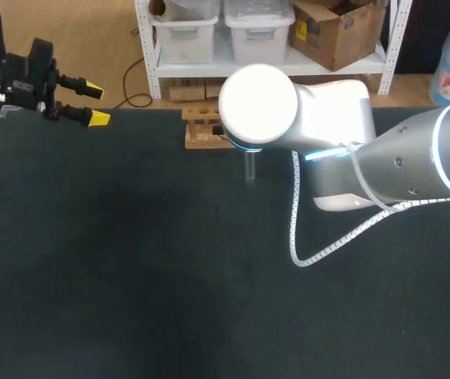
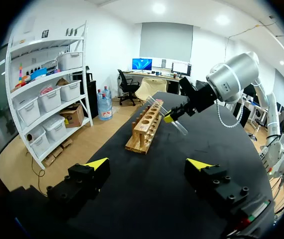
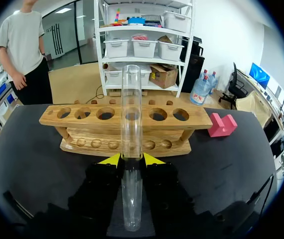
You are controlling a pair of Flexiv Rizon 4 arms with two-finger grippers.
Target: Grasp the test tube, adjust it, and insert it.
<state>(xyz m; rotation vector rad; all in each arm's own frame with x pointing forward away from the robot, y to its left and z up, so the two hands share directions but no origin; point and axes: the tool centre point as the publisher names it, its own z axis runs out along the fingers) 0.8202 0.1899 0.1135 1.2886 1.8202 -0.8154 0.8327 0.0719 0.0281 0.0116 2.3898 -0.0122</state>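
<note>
Test tube (image 3: 131,99) pinched between the right gripper's (image 3: 132,159) yellow tips, slanted, in front of the wooden rack (image 3: 197,121), not yet in any hole.

Tube sits in the upper middle of the head frame, held clear of the worktop (image 1: 130,260). Risks as judged: the tube lies aslant rather than plumb, so its end may strike the rack's top plank or nudge the rack. The slick tube may slide or swivel in a narrow pinch. Left gripper (image 1: 95,103) is spread wide, upper left, too far off to steady anything.
</note>
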